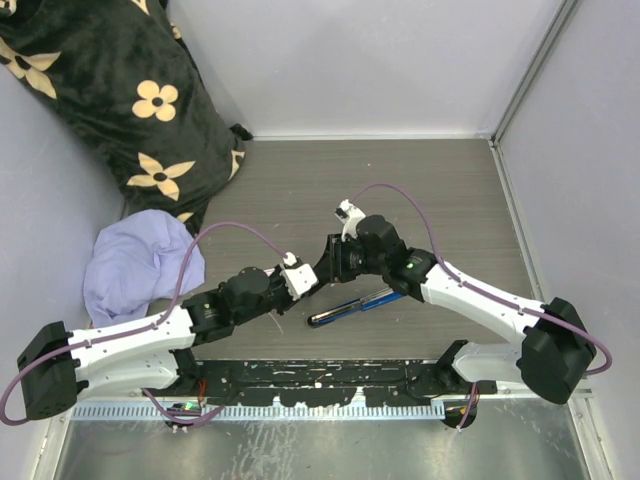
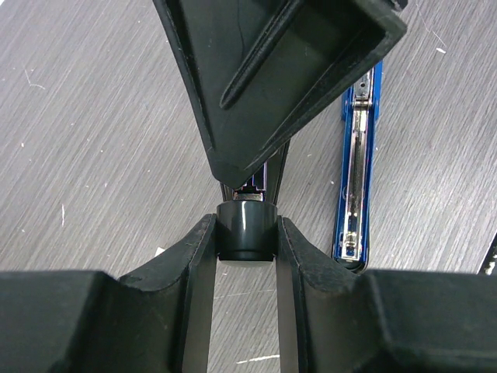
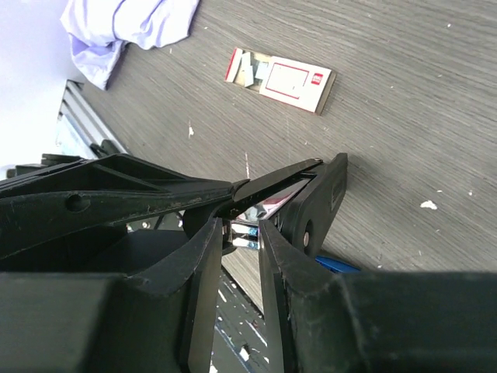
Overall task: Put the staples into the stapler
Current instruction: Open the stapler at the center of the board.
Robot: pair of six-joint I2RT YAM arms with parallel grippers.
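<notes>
Over the middle of the table my left gripper [image 1: 306,281] [image 2: 246,229] is shut on the round rear end of a black stapler [image 2: 279,70], whose lid stands swung open. My right gripper [image 1: 331,262] [image 3: 243,227] meets it from the other side, its fingers closed against the shiny metal magazine [image 3: 250,233] under the black lid [image 3: 318,198]. The staples [image 3: 281,77], a small white box with a red label, lie flat on the table beyond the stapler in the right wrist view, with the box open at one end. In the top view the arms hide the box.
A second stapler, blue and black [image 1: 350,304] [image 2: 357,155], lies opened on the table just right of the held one. A lilac cloth [image 1: 138,265] [image 3: 128,23] is bunched at the left, and a black flowered cushion [image 1: 110,90] fills the far left corner. Grey walls enclose the table.
</notes>
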